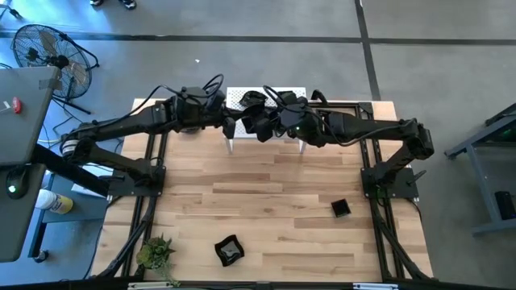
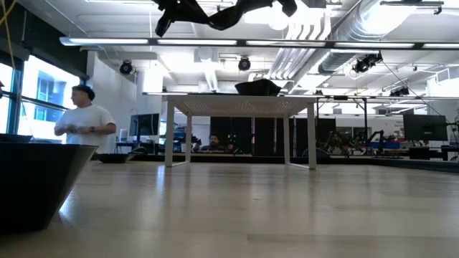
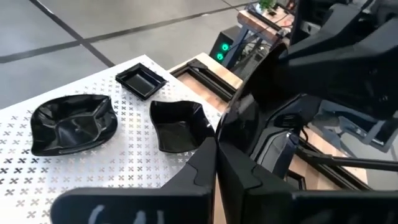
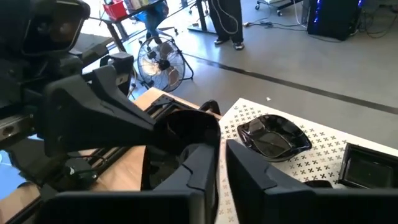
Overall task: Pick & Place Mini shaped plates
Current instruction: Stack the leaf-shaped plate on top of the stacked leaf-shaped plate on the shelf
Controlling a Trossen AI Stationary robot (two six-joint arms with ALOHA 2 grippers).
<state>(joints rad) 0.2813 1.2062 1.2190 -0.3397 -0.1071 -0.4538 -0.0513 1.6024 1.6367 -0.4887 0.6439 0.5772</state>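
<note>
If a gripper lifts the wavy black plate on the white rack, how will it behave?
The wavy plate looks thin and shallow, so probably light and stiff. Its glossy surface may slip between fingers. Sitting flat on the rack, it should slide when pushed, not roll.

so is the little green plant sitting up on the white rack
No, the high view shows the plant on the wooden table at the near left corner, far from the white rack.

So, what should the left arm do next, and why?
Probably set the black plate in the left gripper down on the white rack: its fingers are shut on its rim above the white rack, which holds three plates, while the right gripper hovers there too.
</note>
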